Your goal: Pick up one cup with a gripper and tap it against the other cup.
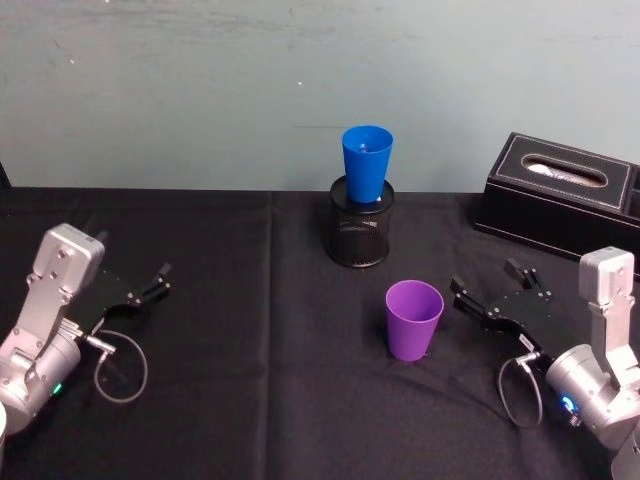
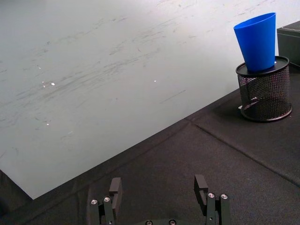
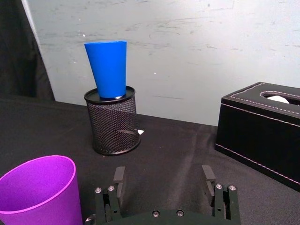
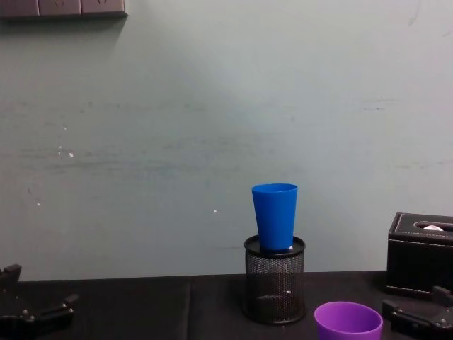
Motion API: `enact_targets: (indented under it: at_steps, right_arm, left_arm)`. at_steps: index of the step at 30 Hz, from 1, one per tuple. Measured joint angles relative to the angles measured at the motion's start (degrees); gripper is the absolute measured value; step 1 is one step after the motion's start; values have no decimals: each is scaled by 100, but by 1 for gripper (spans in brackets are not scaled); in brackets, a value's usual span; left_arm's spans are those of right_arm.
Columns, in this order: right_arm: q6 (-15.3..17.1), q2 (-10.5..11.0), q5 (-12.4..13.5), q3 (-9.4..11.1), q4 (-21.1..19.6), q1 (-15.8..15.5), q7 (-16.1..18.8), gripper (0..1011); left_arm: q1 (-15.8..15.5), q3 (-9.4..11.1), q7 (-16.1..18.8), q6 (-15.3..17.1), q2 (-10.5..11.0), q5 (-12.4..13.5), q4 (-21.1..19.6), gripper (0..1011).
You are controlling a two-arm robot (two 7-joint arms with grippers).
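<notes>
One risk: your open right tool point(image 1: 490, 293), just beside the tapered purple plastic cup point(image 1: 414, 319), could tip it; the blue plastic tumbler point(image 1: 366, 163) sits loosely atop the black mesh holder point(image 1: 360, 232).

Black mesh pen holder point(image 1: 359, 232) upright near the middle of the desk's back edge, black tissue box point(image 1: 562, 192) at the back right corner, black cloth point(image 1: 240, 380) covering the desk
</notes>
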Motion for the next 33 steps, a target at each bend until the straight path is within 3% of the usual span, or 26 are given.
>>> enact_targets:
  at_steps: [33]
  right_arm:
    - [0, 1, 0, 0, -5, 0, -1, 1003]
  left_arm:
    - [0, 0, 0, 0, 0, 0, 0, 1011]
